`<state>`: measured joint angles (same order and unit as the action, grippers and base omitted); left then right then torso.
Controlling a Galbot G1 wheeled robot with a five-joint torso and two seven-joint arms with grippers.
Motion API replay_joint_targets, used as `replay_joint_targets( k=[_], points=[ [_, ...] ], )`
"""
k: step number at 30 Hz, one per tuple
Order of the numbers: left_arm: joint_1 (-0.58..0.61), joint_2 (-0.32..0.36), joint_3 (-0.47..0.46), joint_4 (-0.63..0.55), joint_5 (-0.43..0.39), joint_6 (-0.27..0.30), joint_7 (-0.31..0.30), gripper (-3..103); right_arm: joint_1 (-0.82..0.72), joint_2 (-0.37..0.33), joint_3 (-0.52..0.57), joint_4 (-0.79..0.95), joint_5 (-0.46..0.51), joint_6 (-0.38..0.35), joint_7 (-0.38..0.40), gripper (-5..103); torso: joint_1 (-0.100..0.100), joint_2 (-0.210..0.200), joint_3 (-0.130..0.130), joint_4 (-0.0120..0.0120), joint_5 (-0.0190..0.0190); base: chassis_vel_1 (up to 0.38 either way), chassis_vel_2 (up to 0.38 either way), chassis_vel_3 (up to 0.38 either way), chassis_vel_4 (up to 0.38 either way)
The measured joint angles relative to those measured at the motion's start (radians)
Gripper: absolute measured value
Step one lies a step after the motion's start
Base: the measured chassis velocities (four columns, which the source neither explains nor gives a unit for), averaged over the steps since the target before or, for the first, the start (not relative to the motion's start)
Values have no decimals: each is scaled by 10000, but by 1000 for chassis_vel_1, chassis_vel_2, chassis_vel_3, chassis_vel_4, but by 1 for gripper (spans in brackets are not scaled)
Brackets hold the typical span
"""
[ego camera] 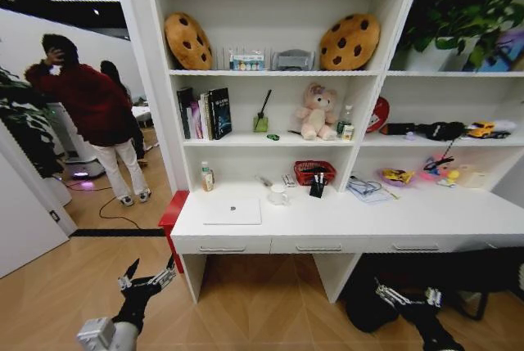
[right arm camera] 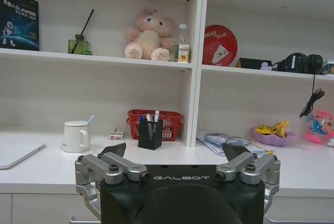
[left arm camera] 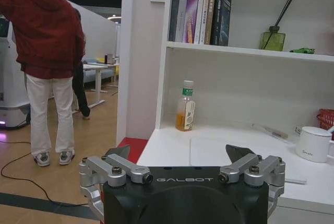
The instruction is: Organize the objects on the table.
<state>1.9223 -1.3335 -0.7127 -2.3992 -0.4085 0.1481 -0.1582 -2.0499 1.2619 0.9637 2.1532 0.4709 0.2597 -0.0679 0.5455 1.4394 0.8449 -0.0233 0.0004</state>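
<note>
On smooth white table [ego camera: 393, 218]: flat silver laptop [ego camera: 232, 211], both pincers empty

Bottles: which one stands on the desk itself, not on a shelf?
The bottle with amber liquid and a white cap, on the white desk at its left end. The clear bottle stands on the shelf beside the teddy bear.

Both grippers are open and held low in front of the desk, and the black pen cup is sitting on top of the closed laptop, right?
Not quite. The black pen cup stands on the bare desk in front of the red basket, well apart from the closed laptop, as the head view shows. The rest holds: the left gripper and right gripper are open and low in front of the desk.
</note>
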Motion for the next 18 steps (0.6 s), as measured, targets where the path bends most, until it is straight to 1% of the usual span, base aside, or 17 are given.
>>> replay_joint_targets(
  k=[3, 6, 10, 11, 13, 16, 17, 18],
  points=[
    [0, 0, 0, 0, 0, 0, 0, 100, 0, 0, 1, 0, 0, 0, 0, 100, 0, 0, 0, 1, -2, 85, -115, -42, 91],
    [0, 0, -1, 0, 0, 0, 0, 100, 0, 0, 1, 0, 0, 0, 0, 100, -5, 3, -2, 1, -4, 160, -138, -171, 155],
    [0, 0, -3, 0, 0, 0, 0, 100, 0, 0, 0, 0, 0, 0, 0, 100, -6, 4, -2, 0, -7, 217, -189, -242, 200],
    [0, 0, -3, 0, 0, 0, 0, 100, 0, 1, 0, 0, 0, 0, 0, 100, -7, 4, -2, 0, -1, 262, -233, -269, 206],
    [0, 0, -2, 0, 0, 0, -1, 100, -1, 1, 1, -1, 0, 0, 0, 100, -8, 5, -3, -3, -1, 257, -233, -269, 229],
    [0, 0, -5, 0, 0, 0, -2, 100, 0, 1, 1, 0, 0, 0, -1, 100, -6, 4, -2, 2, -11, 273, -276, -251, 259],
    [1, 0, -5, 0, 0, 0, -3, 100, 0, 1, 0, 0, 0, 0, -1, 100, -7, 5, -2, 2, 0, 288, -250, -268, 294],
    [0, -1, -4, 0, 0, 0, -2, 100, 0, 1, 1, 0, 0, 0, 0, 100, -9, 5, -4, 2, 0, 228, -275, -268, 294]
  ],
)
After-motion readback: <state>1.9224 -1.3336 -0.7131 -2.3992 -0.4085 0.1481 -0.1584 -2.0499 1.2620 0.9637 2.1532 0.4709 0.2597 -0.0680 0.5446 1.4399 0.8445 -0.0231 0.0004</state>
